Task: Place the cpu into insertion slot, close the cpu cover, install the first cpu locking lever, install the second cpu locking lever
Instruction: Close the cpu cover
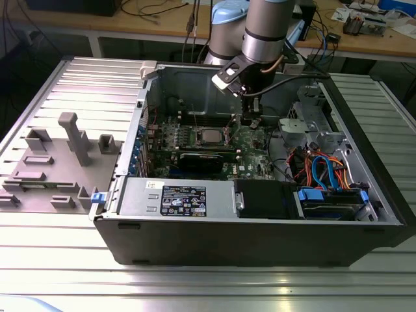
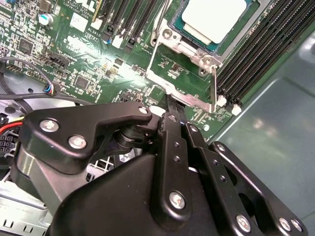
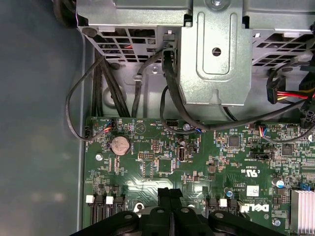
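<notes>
The cpu (image 2: 214, 19), a square chip with a dull silver top, lies in the insertion slot (image 2: 173, 25) on the green board; the exterior view shows the cpu (image 1: 208, 136) mid-board inside the open case. The cpu cover (image 2: 192, 98), a thin silvery frame, is swung open beside the slot, with green board showing through its opening. My gripper (image 2: 170, 105) has its black fingers pressed together, the tips touching the cover's free edge. I cannot tell whether that edge is pinched between them. In the first wrist view my gripper (image 3: 170, 192) hovers over the board, and the exterior view shows the gripper (image 1: 250, 122) right of the cpu.
Long black memory slots (image 2: 256, 54) flank the socket. A black graphics card (image 1: 208, 158) lies in front of the cpu. A metal drive cage (image 3: 211, 54) and black cables (image 3: 98, 98) stand beyond the board. The case wall (image 2: 275, 123) is close by. Grey fixtures (image 1: 58, 162) sit outside the case.
</notes>
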Controlling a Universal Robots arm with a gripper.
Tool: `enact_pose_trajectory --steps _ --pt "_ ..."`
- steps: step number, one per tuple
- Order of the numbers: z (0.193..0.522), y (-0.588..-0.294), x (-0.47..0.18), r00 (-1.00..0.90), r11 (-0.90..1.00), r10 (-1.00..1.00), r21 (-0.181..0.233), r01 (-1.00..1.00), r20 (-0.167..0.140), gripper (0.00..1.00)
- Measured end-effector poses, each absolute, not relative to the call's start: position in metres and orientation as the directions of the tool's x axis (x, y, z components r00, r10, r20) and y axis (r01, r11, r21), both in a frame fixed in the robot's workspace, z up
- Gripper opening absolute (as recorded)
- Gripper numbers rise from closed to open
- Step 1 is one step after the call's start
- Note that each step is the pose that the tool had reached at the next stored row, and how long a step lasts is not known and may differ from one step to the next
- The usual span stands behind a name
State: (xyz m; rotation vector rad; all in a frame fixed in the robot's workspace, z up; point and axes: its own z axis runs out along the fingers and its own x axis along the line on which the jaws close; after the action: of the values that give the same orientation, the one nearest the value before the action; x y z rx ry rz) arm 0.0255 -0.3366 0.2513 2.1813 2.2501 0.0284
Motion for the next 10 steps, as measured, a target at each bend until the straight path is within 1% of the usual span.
enact_pose_trajectory --steps 10 --pt "0.2513 -0.3366 0.0239 -0.031 0.031 0.999 0.018 0.999 0.007 0.11"
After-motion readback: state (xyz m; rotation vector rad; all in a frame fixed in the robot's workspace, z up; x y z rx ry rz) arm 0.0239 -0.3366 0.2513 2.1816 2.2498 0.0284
